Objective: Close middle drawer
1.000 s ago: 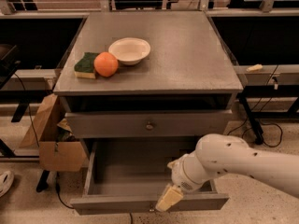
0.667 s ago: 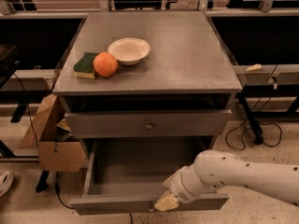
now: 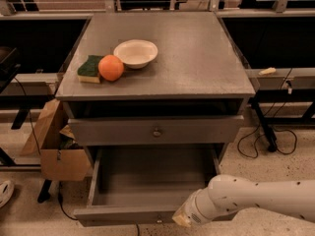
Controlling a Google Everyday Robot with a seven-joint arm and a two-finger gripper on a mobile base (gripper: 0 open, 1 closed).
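Observation:
The middle drawer (image 3: 128, 213) is pulled far out of the grey cabinet, and its empty inside shows. Its flat front runs along the bottom of the view, with a small knob (image 3: 158, 221) at its centre. The uppermost drawer (image 3: 113, 131) with its round knob sits above it, nearly flush. The lowest drawer is hidden beneath the open one. My gripper (image 3: 182, 219) is at the end of the white arm (image 3: 246, 198) that comes in from the lower right. It is low against the front of the middle drawer, just right of the knob.
On the cabinet top (image 3: 197, 58) are a white bowl (image 3: 136, 52), an orange (image 3: 110, 67) and a green-and-yellow sponge (image 3: 89, 69). A cardboard box (image 3: 54, 154) stands on the floor at the left. Cables (image 3: 261, 141) lie at the right. Dark shelving runs behind.
My arm has moved down, bringing the gripper from over the drawer's right inside down to its front edge. The drawer has not visibly moved.

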